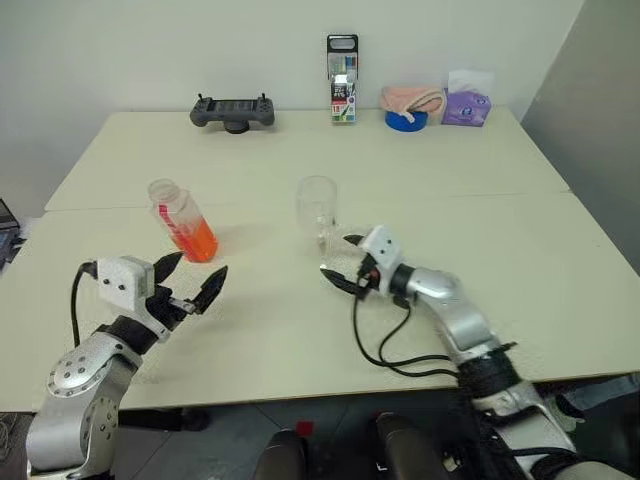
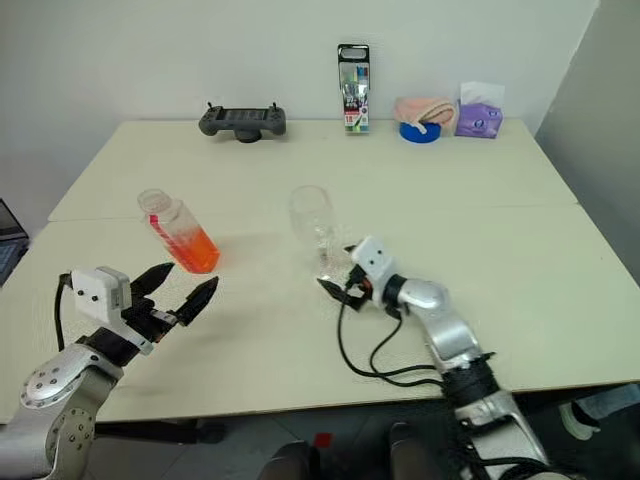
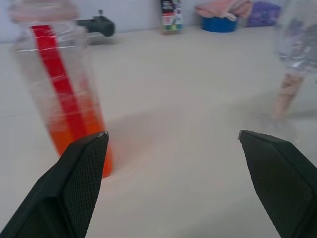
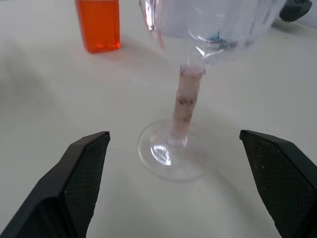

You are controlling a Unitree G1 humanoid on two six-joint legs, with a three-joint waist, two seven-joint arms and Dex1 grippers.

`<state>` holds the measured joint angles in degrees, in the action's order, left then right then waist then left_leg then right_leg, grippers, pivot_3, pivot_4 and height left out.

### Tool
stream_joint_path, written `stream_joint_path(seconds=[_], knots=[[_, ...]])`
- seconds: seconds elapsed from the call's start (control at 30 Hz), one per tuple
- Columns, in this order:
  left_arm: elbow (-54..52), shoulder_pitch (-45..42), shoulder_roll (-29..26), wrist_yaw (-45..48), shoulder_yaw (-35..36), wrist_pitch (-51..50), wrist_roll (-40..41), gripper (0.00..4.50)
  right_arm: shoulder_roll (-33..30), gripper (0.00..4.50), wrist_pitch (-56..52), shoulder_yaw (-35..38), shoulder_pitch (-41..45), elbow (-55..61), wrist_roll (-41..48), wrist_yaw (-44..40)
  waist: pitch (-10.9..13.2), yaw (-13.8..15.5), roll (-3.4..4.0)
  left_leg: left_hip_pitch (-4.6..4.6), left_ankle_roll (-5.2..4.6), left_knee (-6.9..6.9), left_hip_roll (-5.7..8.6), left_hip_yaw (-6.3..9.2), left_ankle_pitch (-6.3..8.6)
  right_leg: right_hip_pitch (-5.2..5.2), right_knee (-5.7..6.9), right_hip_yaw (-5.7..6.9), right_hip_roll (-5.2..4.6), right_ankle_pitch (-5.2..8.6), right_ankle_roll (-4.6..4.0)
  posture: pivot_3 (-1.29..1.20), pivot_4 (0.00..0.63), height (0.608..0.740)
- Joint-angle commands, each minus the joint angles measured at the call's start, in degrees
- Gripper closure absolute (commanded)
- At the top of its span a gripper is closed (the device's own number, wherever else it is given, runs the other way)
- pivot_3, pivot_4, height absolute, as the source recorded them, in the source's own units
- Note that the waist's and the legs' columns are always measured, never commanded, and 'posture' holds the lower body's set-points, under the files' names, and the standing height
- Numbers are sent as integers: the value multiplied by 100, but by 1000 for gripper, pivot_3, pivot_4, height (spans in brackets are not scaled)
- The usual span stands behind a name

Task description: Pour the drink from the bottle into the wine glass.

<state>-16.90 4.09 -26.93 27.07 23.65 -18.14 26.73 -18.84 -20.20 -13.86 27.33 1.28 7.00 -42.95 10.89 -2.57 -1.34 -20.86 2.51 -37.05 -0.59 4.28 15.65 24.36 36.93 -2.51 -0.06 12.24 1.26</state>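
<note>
Bottle stands at eleven o'clock off my left gripper, jaws wide, empty. Light, slick plastic, I'd guess; take it mid-body. No cap visible; orange-red drink fills its bottom third. Wine glass, empty and fragile, stands at eleven o'clock off my right gripper, also wide, clear of the stem.
</note>
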Motion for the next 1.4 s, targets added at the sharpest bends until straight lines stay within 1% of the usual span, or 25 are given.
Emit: stream_joint_path(seconds=[0.03, 0.1, 0.17, 0.27, 0.37, 0.5, 0.73, 0.97, 1.1, 1.2, 1.33, 1.4], knots=[[345, -243, 187, -453, 146, 455, -312, 0, -1160, 33, -1031, 611, -23, 1395, 886, -1047, 0, 25, 0, 0, 0, -1, 1, 0, 0, -1, -1, 1, 0, 0, 0, 0, 150, 740], [554, -416, 249, -581, 117, 588, -423, 0, -1728, 33, -1498, 973, 139, 1689, 1342, -1342, 2, 57, -3, 1, 0, -3, 4, 0, 0, -3, 0, 1, 0, 0, 0, 0, 150, 740], [802, -678, 232, -646, 77, 676, -486, 0, -2232, 33, -1981, 1365, 626, 1794, 1885, -1651, 1, 40, -7, 7, -1, -4, 1, -1, 0, -7, 1, 2, 4, 0, 0, 0, 150, 740], [1142, -1056, 157, -722, 74, 744, -569, 0, -2644, 33, -2469, 1689, 1299, 1873, 2552, -1973, 3, 28, -5, 7, -1, 0, -2, -1, 0, -4, 4, 3, 9, 0, 0, 0, 150, 740], [1399, -1358, 67, -681, 18, 758, -651, 0, -2704, 33, -2608, 1724, 1660, 1868, 2810, -1981, 0, 29, -10, 5, -3, 7, -6, 1, 1, -5, -6, 9, 11, 1, 1, 0, 150, 740], [1750, -1794, -66, -640, -72, 772, -773, 0, -2608, 33, -2655, 1620, 1842, 1947, 2946, -1863, 0, 65, -11, -5, -1, 4, 2, -2, 3, -4, -11, 4, 1, 3, 5, 0, 150, 740], [2707, -2753, -300, -460, -353, 991, -1031, 0, -2554, 33, -2598, 1459, 1728, 2010, 2882, -1668, 0, 91, -12, -4, 0, -4, 4, -1, 2, -6, -6, 6, 0, 2, 8, 0, 150, 740], [3483, -3282, -250, -308, -594, 1298, -1159, 0, -2556, 33, -2600, 1398, 1603, 2095, 2847, -1477, 1, 89, -12, -5, 0, 2, 2, -1, 2, -3, -7, 8, 0, 1, 8, 0, 150, 740], [3728, -3401, -226, -242, -657, 1456, -1176, 0, -2560, 33, -2625, 1402, 1573, 2137, 2863, -1373, 1, 88, -12, -6, 0, 1, 1, 0, 2, -2, -6, 8, 0, 1, 8, 0, 150, 740], [3881, -3462, -227, -236, -652, 1597, -1178, 614, -2584, 0, -2651, 1420, 1533, 2184, 2879, -1303, 1, 88, -12, -5, 0, 1, 1, 0, 2, -2, -5, 8, 0, 1, 8, 0, 150, 740], [4014, -3549, -315, -147, -645, 1695, -1156, 1893, -2601, 0, -2791, 1524, 1398, 2321, 2966, -1127, 1, 89, -12, -6, 0, 0, 1, 1, 2, -2, -5, 8, 0, 1, 8, 0, 150, 740], [4018, -3671, -387, -27, -672, 1711, -1143, 2547, -2575, 0, -2851, 1654, 1193, 2392, 2945, -879, 1, 90, -12, -6, 1, 0, 1, 1, 2, -2, -5, 8, 0, 1, 8, 0, 150, 740]])
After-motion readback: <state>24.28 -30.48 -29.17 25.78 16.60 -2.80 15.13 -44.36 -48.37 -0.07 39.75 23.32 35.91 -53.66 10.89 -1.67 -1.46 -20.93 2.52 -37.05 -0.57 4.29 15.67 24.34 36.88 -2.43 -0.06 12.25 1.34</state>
